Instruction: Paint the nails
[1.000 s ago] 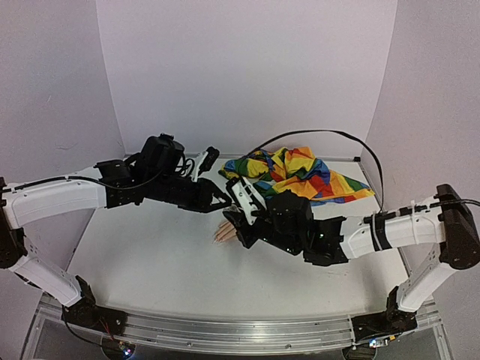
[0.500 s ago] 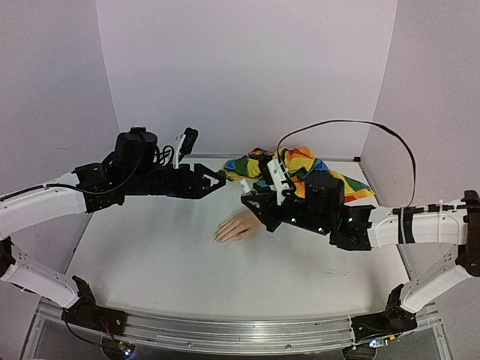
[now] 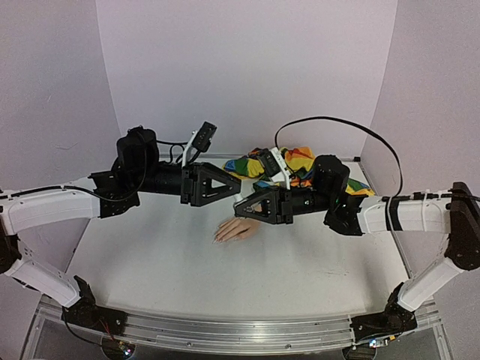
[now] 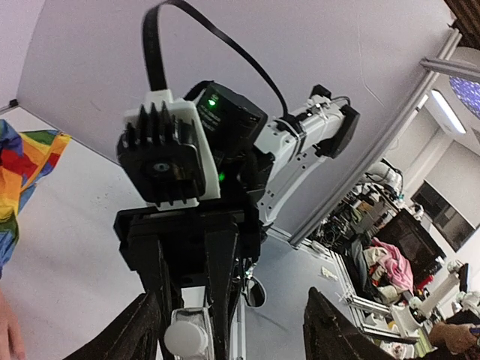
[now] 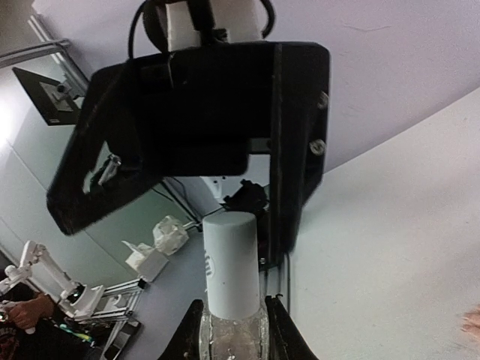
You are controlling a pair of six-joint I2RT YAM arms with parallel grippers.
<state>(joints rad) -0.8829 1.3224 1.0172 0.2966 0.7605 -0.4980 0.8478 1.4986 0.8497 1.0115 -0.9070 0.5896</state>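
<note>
Raised since earlier, the opened left gripper point(image 3: 217, 184) is aimed at the cap point(image 5: 231, 259), judged the hold on the slick bottle point(image 5: 231, 330) clamped in the right gripper point(image 3: 251, 204).

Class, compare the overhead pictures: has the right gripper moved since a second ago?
Yes. The right gripper, holding the small bottle, has shifted a little rightward above the mannequin hand, which lies unmoved.

Plain pale lilac walls point(image 3: 247, 67) box in a white table point(image 3: 165, 270), with an aluminium rail point(image 3: 225, 334) along its near edge.
</note>
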